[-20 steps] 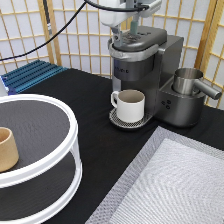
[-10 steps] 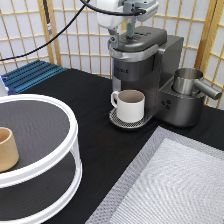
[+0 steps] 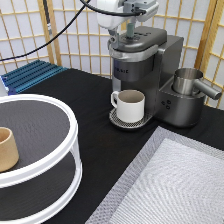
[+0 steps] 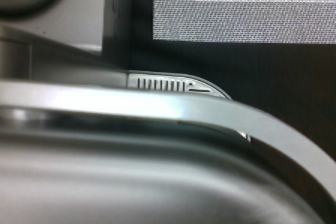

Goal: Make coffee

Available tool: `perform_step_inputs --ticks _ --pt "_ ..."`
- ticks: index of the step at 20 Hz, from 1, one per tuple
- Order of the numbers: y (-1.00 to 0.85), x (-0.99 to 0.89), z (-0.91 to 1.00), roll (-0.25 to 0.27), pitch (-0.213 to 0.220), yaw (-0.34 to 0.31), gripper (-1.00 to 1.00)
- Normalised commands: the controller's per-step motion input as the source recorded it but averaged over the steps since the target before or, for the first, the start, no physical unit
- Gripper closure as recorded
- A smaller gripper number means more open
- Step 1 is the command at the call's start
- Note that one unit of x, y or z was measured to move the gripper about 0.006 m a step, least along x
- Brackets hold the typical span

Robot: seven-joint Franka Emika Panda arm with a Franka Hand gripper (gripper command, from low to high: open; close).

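Lowered end effector (image 3: 123, 37) meets coffee maker (image 3: 145, 65); mug (image 3: 129, 104) looks empty.

One coffee machine (image 3: 145, 65) stands at the exterior view's top, and its curved lid (image 4: 172, 135) fills the wrist view. One white handled mug (image 3: 130, 105) sits on one round drip tray (image 3: 120, 121) under the machine's spout. One metal pitcher (image 3: 190, 82) sits on the machine's side platform. One tan handleless cup (image 3: 6, 149) stands on one two-tier round white stand (image 3: 45, 150). One grey woven mat (image 3: 175, 180) lies on one black table (image 3: 85, 95). One blue ribbed rack (image 3: 30, 75) lies at the exterior view's left. One gripper (image 3: 129, 31) is present above the machine. No coffee pod can be counted in either view.
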Motion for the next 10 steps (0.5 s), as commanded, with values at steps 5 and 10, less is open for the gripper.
perform_step_inputs --ticks 5,10 --pt "-0.12 0.39 -0.75 0.036 0.123 -0.009 -1.00" --pt "0.27 0.04 -0.22 -0.015 0.156 -0.008 -1.00"
